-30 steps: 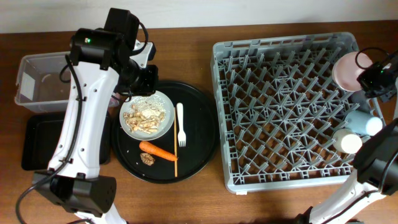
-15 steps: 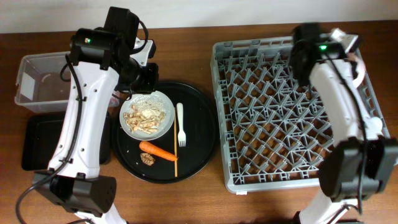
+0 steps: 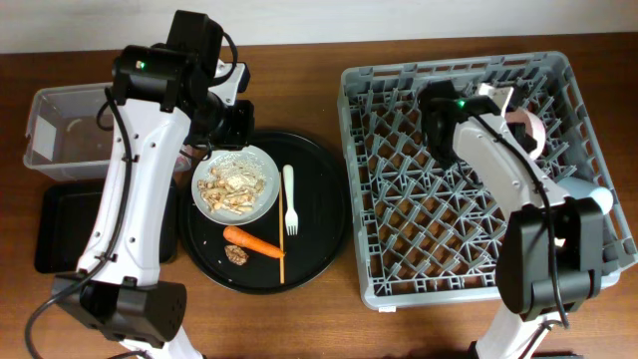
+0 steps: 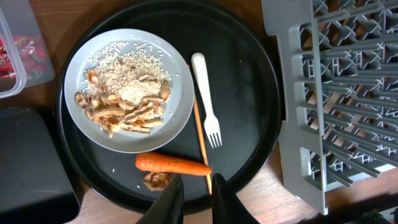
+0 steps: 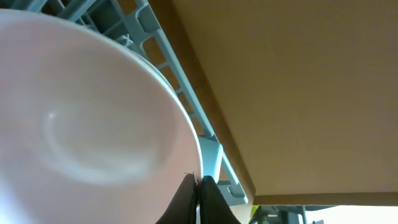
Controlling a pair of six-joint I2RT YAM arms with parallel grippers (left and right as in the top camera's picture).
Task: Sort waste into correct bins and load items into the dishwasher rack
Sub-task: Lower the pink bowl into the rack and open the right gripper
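Observation:
The grey plate [image 3: 236,184] with beige food scraps [image 4: 121,106] sits on the round black tray. Beside it lie the white fork [image 3: 290,199], the wooden stick [image 3: 282,234], the carrot [image 3: 252,241] and the brown lump [image 3: 237,255]. My left gripper [image 4: 196,180] hovers above the tray's far side, slightly open and empty. The red wrapper [image 4: 15,56] lies in the clear tub [image 3: 60,125]. My right gripper [image 5: 198,180] is shut on the rim of the pink bowl [image 3: 528,128] over the back of the grey rack [image 3: 399,199]. The blue cup is in the right side of the rack.
The shallow black rectangular tray [image 3: 68,227] lies in front of the clear tub at the far left. The round black tray [image 3: 319,219] fills the gap between the bins and the rack. The rack's left wall [image 4: 292,124] stands close to that tray's edge.
My right arm has swung from the far right edge to over the back of the rack, carrying the pink bowl leftward. The left arm has not moved.

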